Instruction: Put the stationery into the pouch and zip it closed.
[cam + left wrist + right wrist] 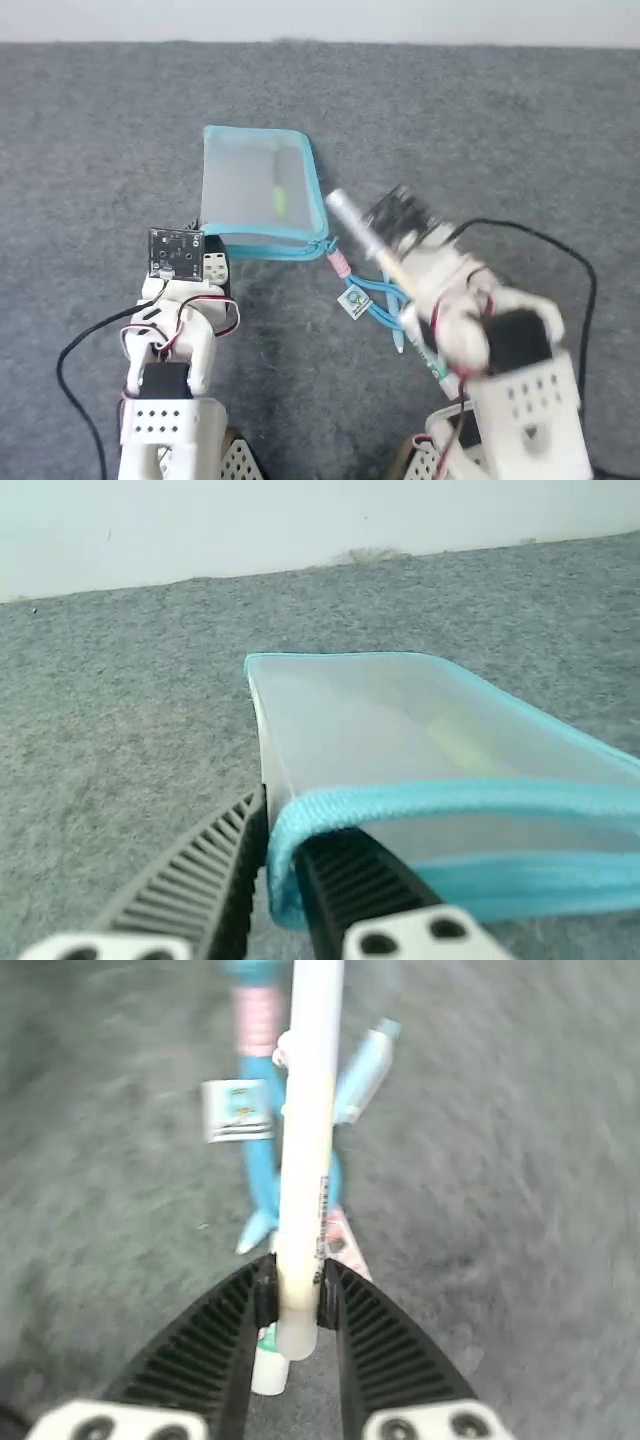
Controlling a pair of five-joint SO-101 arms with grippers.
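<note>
Pincers both clamped: left pincer (pixel 280 825) nips the pouch (pixel 400 730) by its teal mouth edge, seemingly to steady it, while right pincer (pixel 297 1285) grips a white pen (pixel 308 1110) aimed pouchward, spare pens (pixel 262 1185) lying beneath on the mat (pixel 500 1210).

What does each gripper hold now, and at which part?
The left gripper holds the pouch by its blue edge at a corner. The right gripper holds a white pen near one end.

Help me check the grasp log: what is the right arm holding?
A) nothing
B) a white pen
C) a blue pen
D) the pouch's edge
B: the right wrist view shows its jaws shut on the white pen; the pouch is in the left jaws.
</note>
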